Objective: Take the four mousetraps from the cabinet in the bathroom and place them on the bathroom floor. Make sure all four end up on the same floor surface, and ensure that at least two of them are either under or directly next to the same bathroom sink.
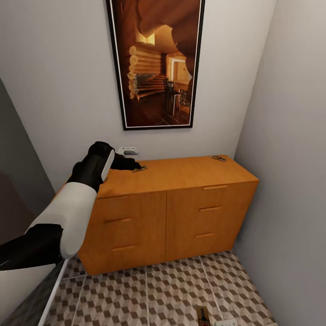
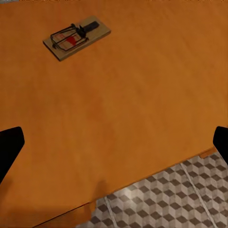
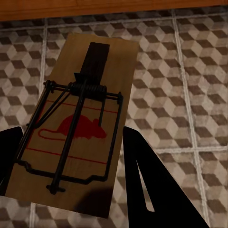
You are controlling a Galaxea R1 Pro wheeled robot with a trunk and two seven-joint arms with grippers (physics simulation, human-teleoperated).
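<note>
The orange-brown cabinet [image 1: 181, 213] stands against the back wall. One mousetrap [image 1: 140, 168] lies on its top at the left rear, and a second mousetrap [image 1: 219, 158] lies at the right rear corner. My left gripper [image 1: 132, 165] reaches over the top just short of the left trap. In the left wrist view that mousetrap [image 2: 76, 38] lies ahead of the open left gripper [image 2: 114, 142], with nothing between the fingers. My right gripper [image 3: 71, 137] is shut on another mousetrap [image 3: 78, 128], held above the cube-patterned bathroom floor [image 3: 190, 71]. The held trap [image 1: 202, 314] shows at the head view's lower edge.
A framed picture [image 1: 156, 63] hangs above the cabinet, with a white part of my left wrist below it. A grey wall [image 1: 290, 181] closes in on the right, tight to the cabinet's end. Patterned floor [image 1: 149, 294] stretches in front of the drawers.
</note>
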